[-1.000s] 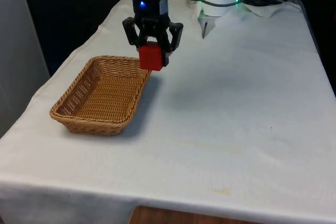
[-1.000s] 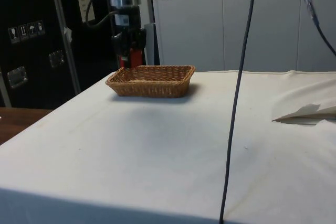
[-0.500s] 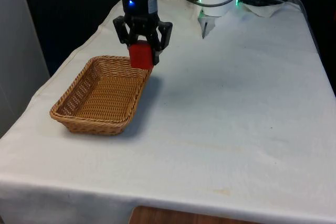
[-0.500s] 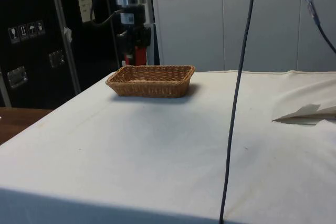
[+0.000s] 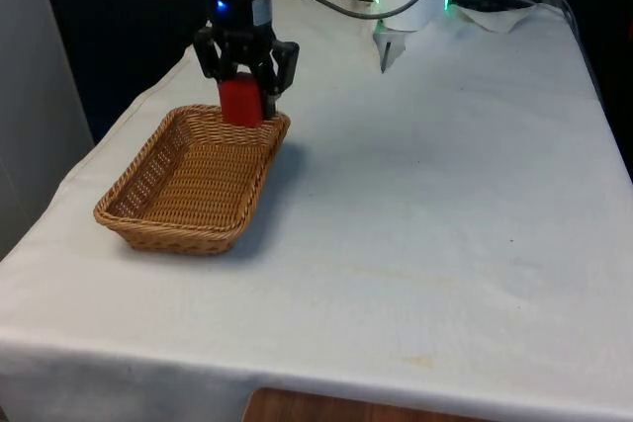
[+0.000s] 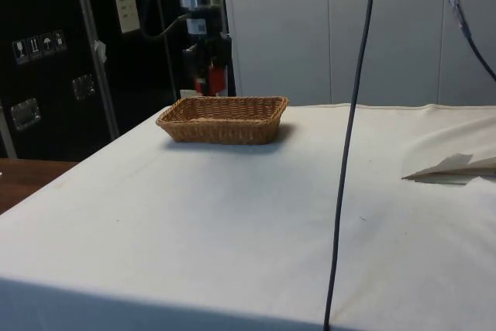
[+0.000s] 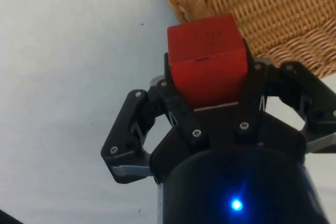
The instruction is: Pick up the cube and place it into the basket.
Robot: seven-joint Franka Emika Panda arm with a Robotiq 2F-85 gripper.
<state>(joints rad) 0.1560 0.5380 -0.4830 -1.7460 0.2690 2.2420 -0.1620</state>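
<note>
The red cube (image 5: 238,101) hangs in the air with my gripper (image 5: 241,86) shut on it. It is just above the far rim of the wicker basket (image 5: 188,180), near that rim's corner on the front view's right. In the side view the red cube (image 6: 215,80) and my gripper (image 6: 211,75) are behind and above the basket (image 6: 223,118). From the wrist, the cube (image 7: 207,57) sits between the black fingers (image 7: 176,109), over the basket's edge (image 7: 247,11) and the white cloth.
The basket stands near the table's edge on the front view's left. A folded white paper (image 5: 389,48) lies by the robot's base, and crumpled cloth (image 5: 504,15) at the far right corner. A black cable (image 6: 350,145) hangs down in the side view.
My gripper has carried the cube toward the front view's left and slightly away from the camera, from beside the basket's far right corner to above its far rim.
</note>
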